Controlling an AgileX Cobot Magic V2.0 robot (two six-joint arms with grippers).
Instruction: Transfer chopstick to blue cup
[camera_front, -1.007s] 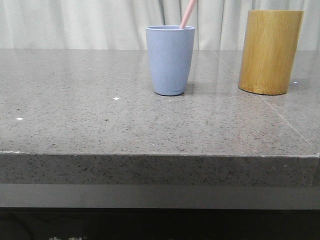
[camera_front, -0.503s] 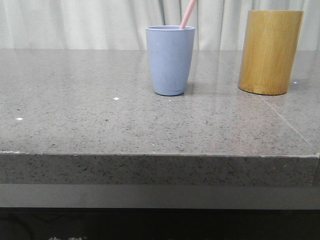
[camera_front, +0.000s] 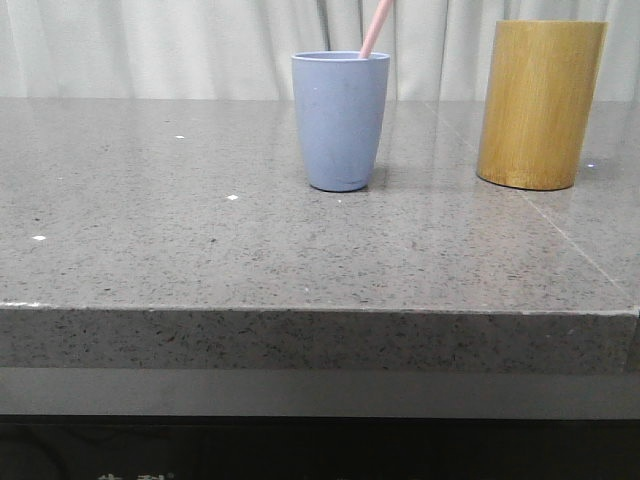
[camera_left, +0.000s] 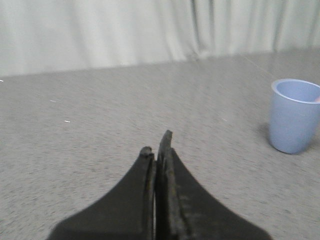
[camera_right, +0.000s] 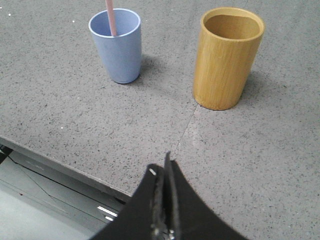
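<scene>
The blue cup stands upright on the grey stone table, near its far middle. A pale pink chopstick leans out of the cup, its top cut off by the frame. The cup and chopstick also show in the right wrist view, and the cup shows in the left wrist view. My left gripper is shut and empty, well back from the cup. My right gripper is shut and empty above the table's front edge. Neither gripper shows in the front view.
A taller yellow-brown bamboo cylinder holder stands to the right of the blue cup; in the right wrist view what shows of its inside is empty. White curtains hang behind the table. The table's front edge runs across the front view.
</scene>
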